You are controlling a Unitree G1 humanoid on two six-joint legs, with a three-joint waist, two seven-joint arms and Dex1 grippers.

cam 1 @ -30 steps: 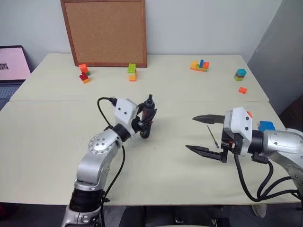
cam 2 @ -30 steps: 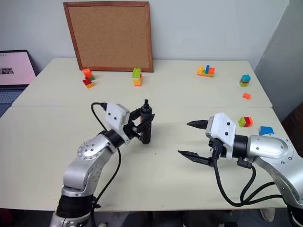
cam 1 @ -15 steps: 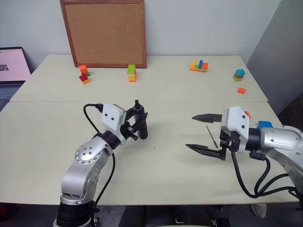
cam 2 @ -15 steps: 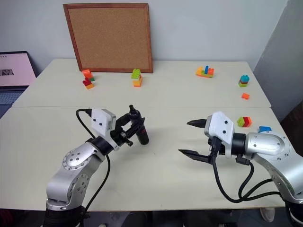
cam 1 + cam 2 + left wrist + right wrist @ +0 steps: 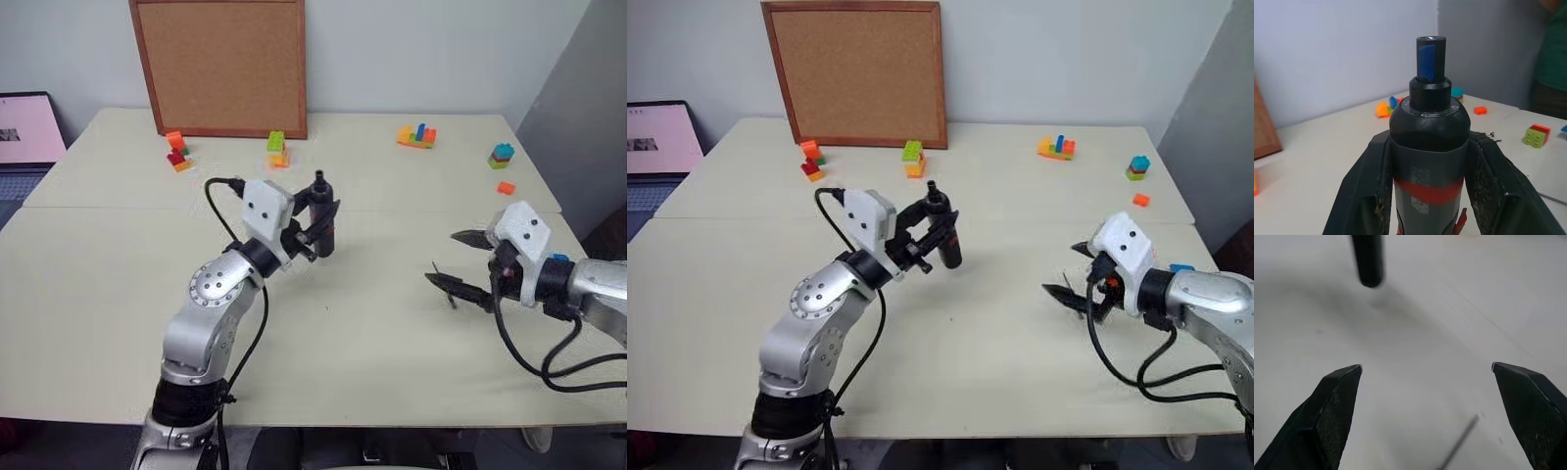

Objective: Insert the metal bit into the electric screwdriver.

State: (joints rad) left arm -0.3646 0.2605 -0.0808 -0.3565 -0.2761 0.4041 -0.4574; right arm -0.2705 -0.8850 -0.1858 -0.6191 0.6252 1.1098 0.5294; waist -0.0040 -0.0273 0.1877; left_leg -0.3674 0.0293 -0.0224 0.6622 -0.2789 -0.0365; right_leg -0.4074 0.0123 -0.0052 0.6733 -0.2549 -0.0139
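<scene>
**Observer:** What were the fingers doing on each side?

**Operator:** On my left gripper (image 5: 320, 223) the fingers (image 5: 1374, 196) were clamped on the electric screwdriver (image 5: 322, 215), one against each side of its barrel at the red band. I held it nearly upright, clear of the table (image 5: 118, 294), with the narrow tip on top, so the socket faced up and open for the bit. On my right gripper (image 5: 460, 262) the fingers (image 5: 1332, 401) stood wide apart with nothing between them.

**Observer:** And the metal bit?

**Operator:** The metal bit (image 5: 443, 284) lay flat on the table at the right of the head frame, below and between the spread fingers. In the right wrist view it showed as a thin grey rod (image 5: 1459, 443) near the lower edge, closer to one finger than the other. I judged I had opened wide to straddle it before closing.

**Observer:** How were the arms posed?

**Operator:** My left arm rose from the lower left of the frame, elbow bent, wrist angled toward the centre with the screwdriver held there. My right arm came in from the right edge, its wrist tipped downward at the table. The two grippers were well apart.
</scene>
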